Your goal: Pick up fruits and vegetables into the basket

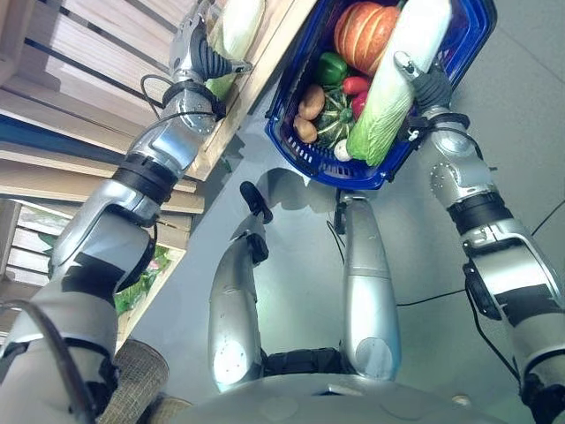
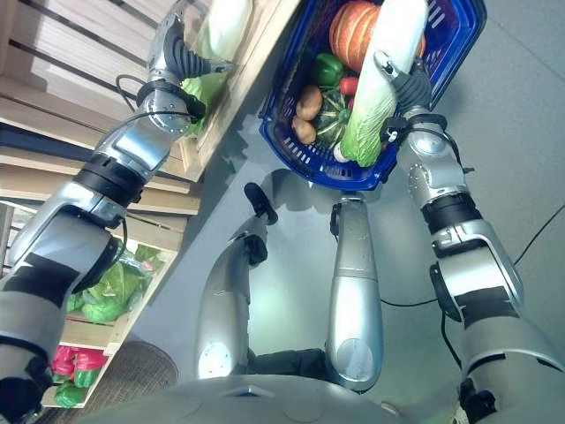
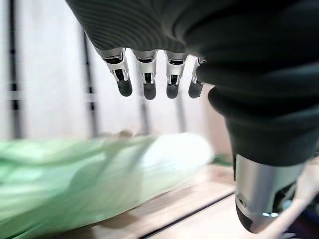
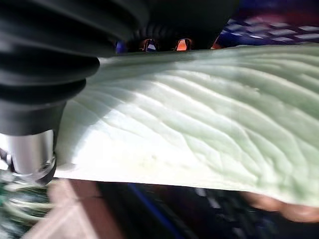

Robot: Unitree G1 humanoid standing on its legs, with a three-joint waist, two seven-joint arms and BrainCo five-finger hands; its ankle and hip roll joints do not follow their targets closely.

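Note:
A blue plastic basket point(image 1: 335, 172) holds an orange pumpkin point(image 1: 364, 34), a green pepper point(image 1: 332, 67), a red pepper point(image 1: 356, 85), potatoes point(image 1: 311, 102) and a dark green squash point(image 2: 334, 110). My right hand point(image 1: 425, 87) is shut on a long napa cabbage point(image 1: 397, 79) that lies across the basket, leafy end over the near rim. This cabbage point(image 4: 199, 114) shows up close past that hand. My left hand point(image 1: 199, 55) is up at the wooden shelf, fingers point(image 3: 148, 82) straight, just above a second napa cabbage point(image 3: 99, 174) lying there point(image 2: 221, 26).
The wooden slatted shelf point(image 1: 106, 71) runs along the left, its edge close to the basket. Lower shelves hold leafy greens point(image 2: 101, 291) and red peppers point(image 2: 71, 362). A woven wicker object point(image 1: 137, 375) sits at the lower left. Grey floor point(image 1: 521, 106) lies right of the basket.

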